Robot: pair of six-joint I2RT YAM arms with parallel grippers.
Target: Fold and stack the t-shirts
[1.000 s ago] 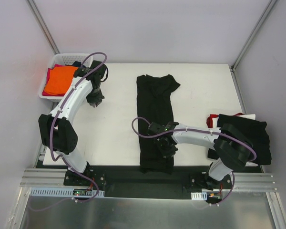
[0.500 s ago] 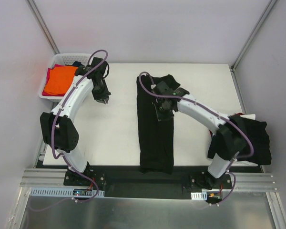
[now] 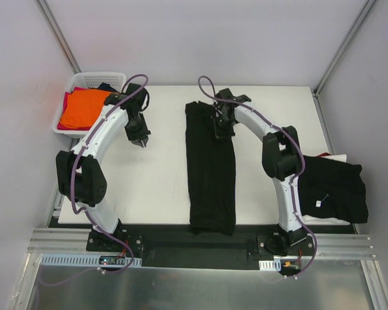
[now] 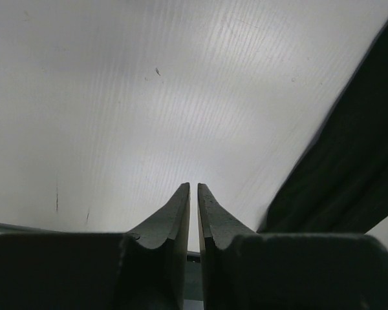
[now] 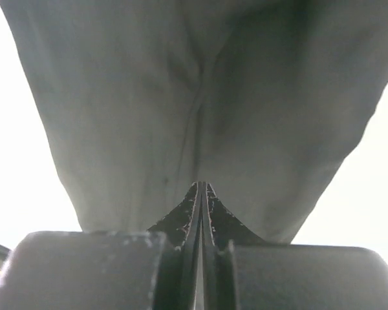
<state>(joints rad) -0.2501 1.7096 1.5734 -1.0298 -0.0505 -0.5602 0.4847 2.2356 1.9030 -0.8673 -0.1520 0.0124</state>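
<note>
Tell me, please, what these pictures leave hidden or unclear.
- Top view: shirts under the orange shirt in the basket, covered by it.
- Top view: layers beneath the folded black shirt at right, covered by it.
- Right wrist: whether the right gripper touches the long black shirt; too close.

Lab test cell (white walls (image 3: 213, 39), aluminium rail (image 3: 58, 240))

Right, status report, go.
Left gripper shut, empty, over bare table. Right gripper shut at far end of the black t-shirt, grip unconfirmed. Nothing blocking.
</note>
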